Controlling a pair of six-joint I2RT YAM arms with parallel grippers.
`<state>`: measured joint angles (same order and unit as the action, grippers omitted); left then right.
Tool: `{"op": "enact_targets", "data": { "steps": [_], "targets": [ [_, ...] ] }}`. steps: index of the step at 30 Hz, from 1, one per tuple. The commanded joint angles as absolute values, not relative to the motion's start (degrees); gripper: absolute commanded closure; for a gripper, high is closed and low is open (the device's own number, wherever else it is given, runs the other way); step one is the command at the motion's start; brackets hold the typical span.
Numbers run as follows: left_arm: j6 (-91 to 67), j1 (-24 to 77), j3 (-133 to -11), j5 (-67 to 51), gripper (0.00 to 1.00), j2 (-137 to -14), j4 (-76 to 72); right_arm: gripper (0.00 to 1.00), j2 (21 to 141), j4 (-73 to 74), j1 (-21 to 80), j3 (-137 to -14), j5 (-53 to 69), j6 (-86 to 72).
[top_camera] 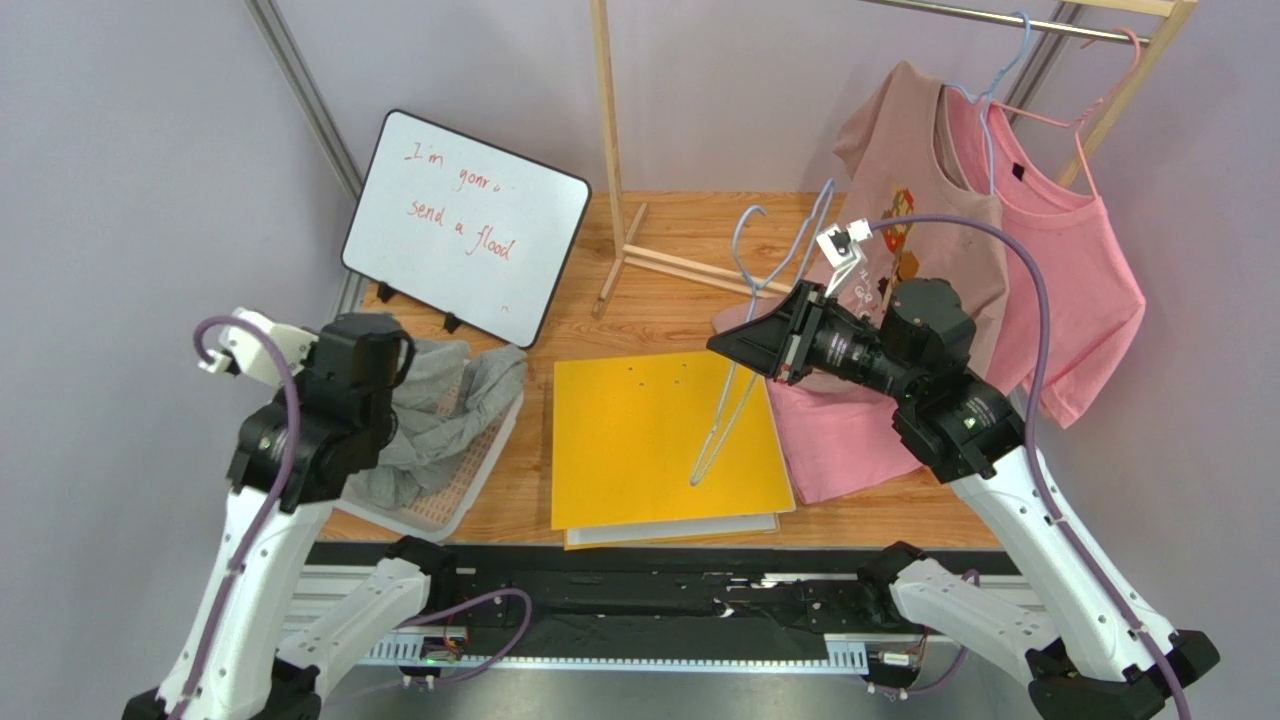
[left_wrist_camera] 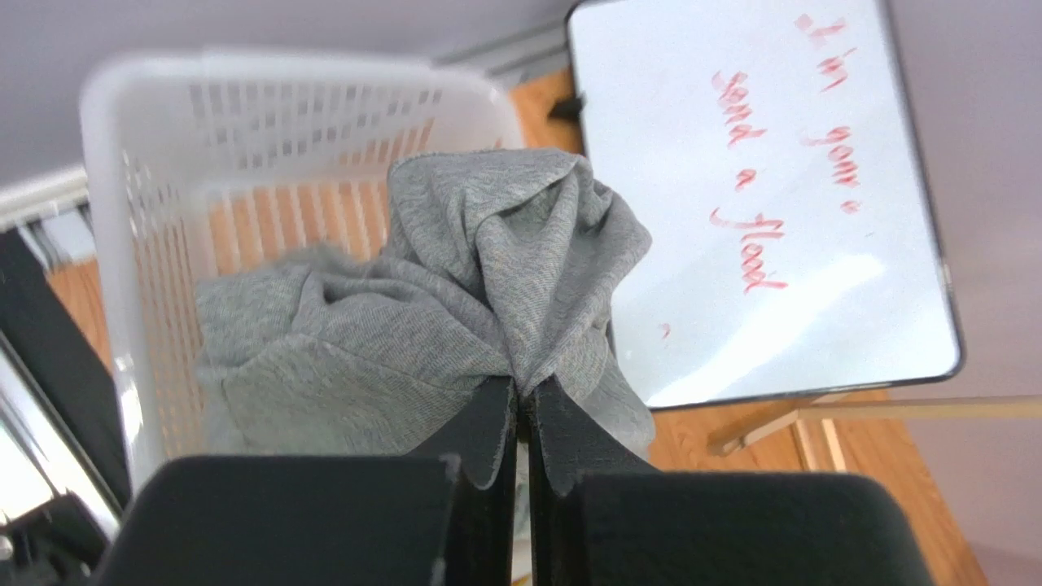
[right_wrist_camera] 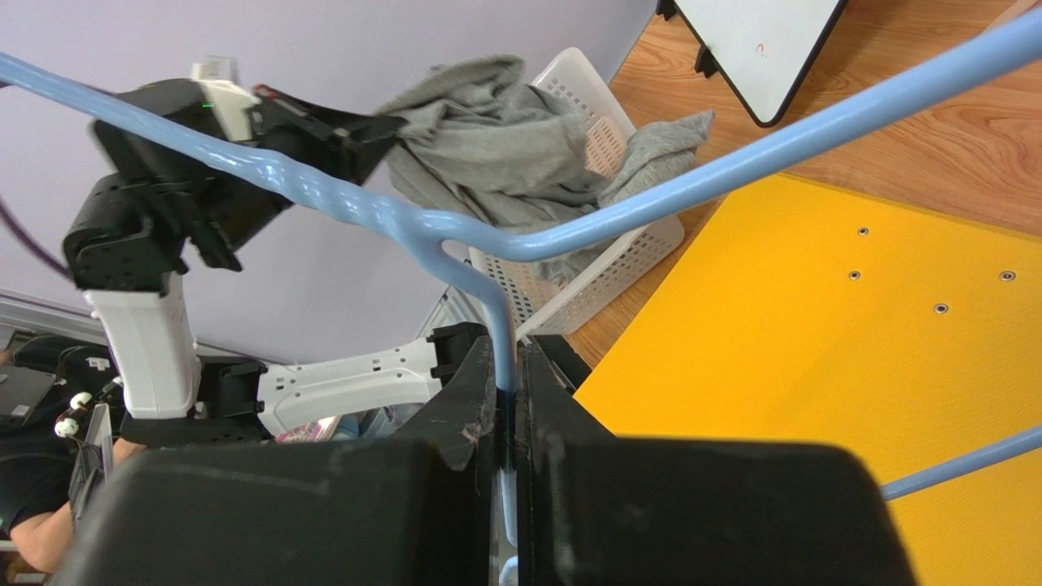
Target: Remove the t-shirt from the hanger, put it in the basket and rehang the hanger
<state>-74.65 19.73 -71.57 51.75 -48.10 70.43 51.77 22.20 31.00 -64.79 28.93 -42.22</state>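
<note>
left end effector [left_wrist_camera: 524, 393]: pinching grey t-shirt [left_wrist_camera: 489, 269] | right end effector [right_wrist_camera: 508, 372]: clamping blue hanger [right_wrist_camera: 685, 195], hook pointing far side

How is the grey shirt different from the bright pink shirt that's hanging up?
The grey t-shirt is crumpled in a heap, while the bright pink t-shirt hangs flat and smooth. The grey one is bunched over the white basket, pinched by the left gripper. The pink one hangs on a pink hanger from the rail. Both are t-shirts.
</note>
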Motion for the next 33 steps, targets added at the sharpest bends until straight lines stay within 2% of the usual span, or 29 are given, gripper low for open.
{"op": "enact_targets", "data": {
  "steps": [1, 4, 9, 13, 17, 24, 31, 33],
  "targets": [
    [-44.43, 19.42, -75.41, 60.21, 1.00, -40.72, 50.89, 1.00, 51.24, 21.01, 31.20, -65.65, 28.13, -40.96],
    [-30.70, 19.42, -76.46, 58.01, 1.00, -37.89, 39.50, 1.00, 51.59, 20.83, 31.11, -65.83, 28.30, -41.05],
    [-22.51, 19.42, -86.64, 60.29, 1.00, -40.43, 39.29, 1.00, 52.21, 20.57, 31.20, -65.83, 28.56, -41.22],
    [-18.11, 19.42, -88.77, 59.85, 1.00, -40.96, 36.74, 1.00, 52.29, 20.13, 31.11, -65.48, 28.65, -41.48],
    [-23.96, 19.42, -87.90, 58.55, 1.00, -40.08, 41.03, 1.00, 52.30, 20.04, 31.20, -65.22, 28.56, -41.75],
    [-36.20, 19.42, -70.53, 49.76, 1.00, -41.04, 44.74, 1.00, 52.30, 19.07, 31.20, -64.34, 29.00, -42.36],
    [-49.48, 18.72, -57.93, 48.69, 1.00, -46.31, 48.51, 1.00, 51.59, 19.25, 31.11, -64.60, 28.48, -42.54],
    [-51.92, 18.55, -59.66, 49.39, 0.94, -48.94, 52.09, 1.00, 51.77, 19.42, 31.20, -65.13, 28.48, -42.54]
  ]
}}
